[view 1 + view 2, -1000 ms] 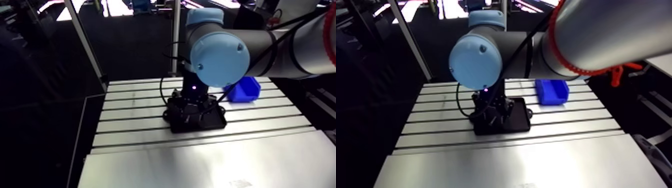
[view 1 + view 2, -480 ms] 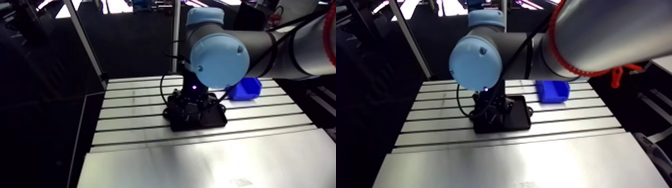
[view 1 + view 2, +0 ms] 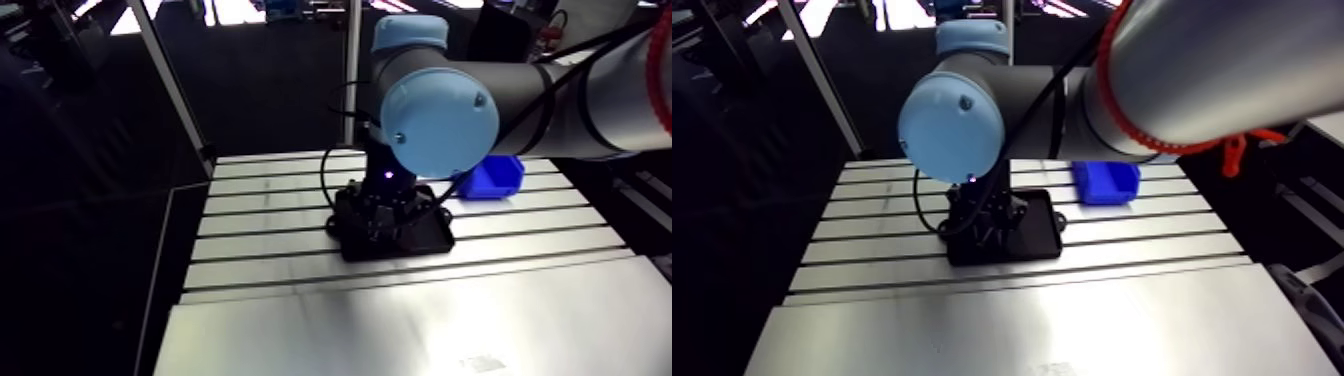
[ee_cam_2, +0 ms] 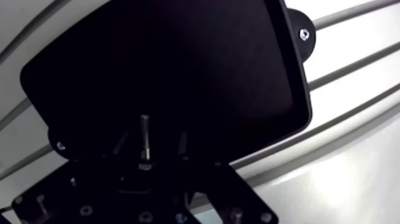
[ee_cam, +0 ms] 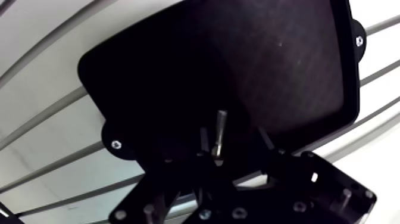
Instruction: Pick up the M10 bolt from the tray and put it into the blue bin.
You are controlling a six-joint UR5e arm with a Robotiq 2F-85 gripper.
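Since the bolt looks to be small, stiff, smooth steel, dense for its size, it should bear a firm pinch, best across the shank near the head so it cannot roll. It lies on the tray between the jaws of the gripper, which stand apart, not touching it; the bin sits at two o'clock from the tray in the arm view.

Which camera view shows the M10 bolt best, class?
The wrist view: the M10 bolt shows pale against the black tray, between the open fingers. In the arm view the gripper stands over the tray and hides the bolt.
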